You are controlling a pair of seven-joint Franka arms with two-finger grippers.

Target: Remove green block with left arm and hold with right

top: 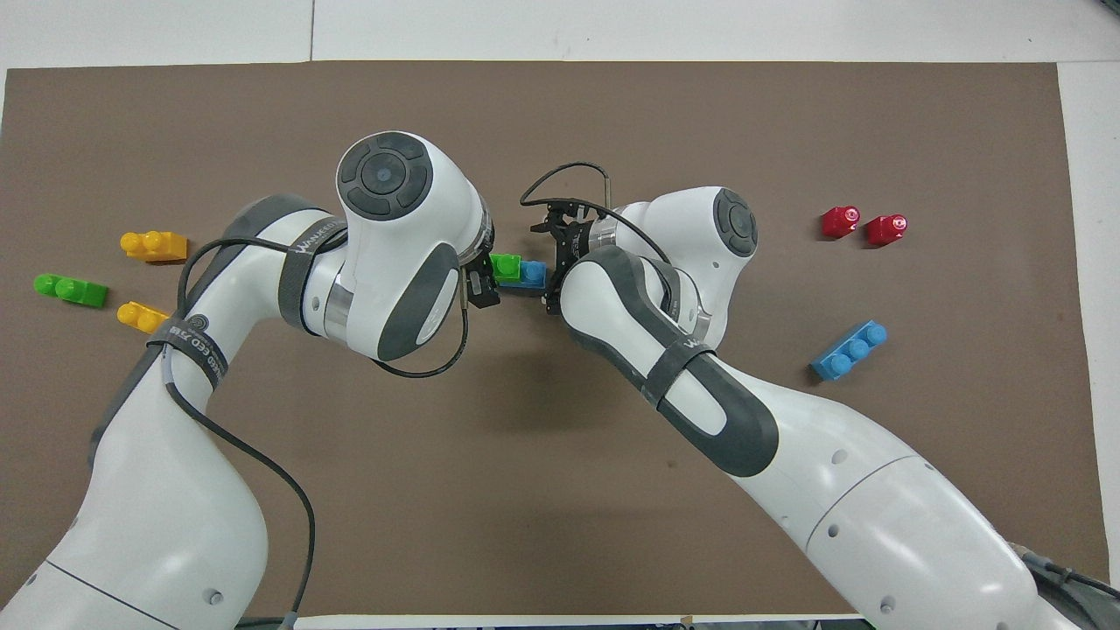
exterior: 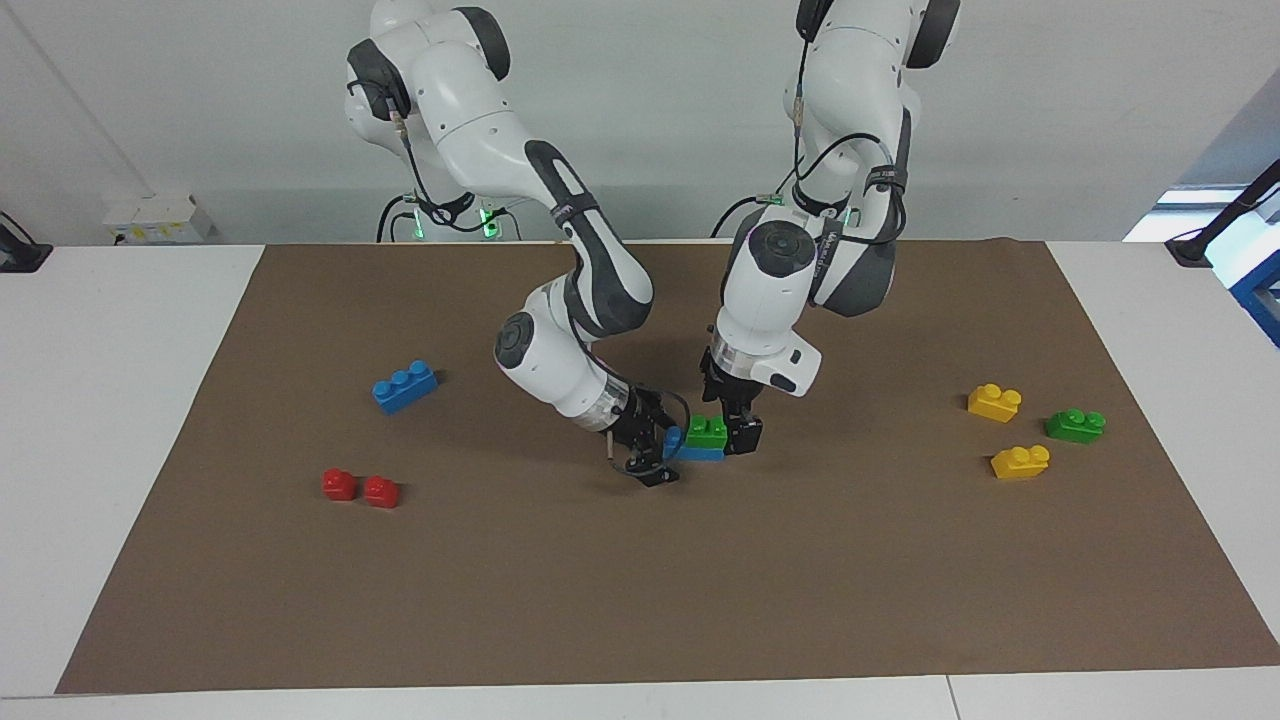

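Brown mat on white table, both arms low at its middle.
Green block stacked on blue brick at mat centre; left gripper open beside green block, right gripper open beside blue brick.

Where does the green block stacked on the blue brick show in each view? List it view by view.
Facing view: green block at mat centre, atop the blue brick, between both claws.
Overhead view: green block at centre, between the two wrists.
Shared landmark: the two red blocks, toward the right arm's end.
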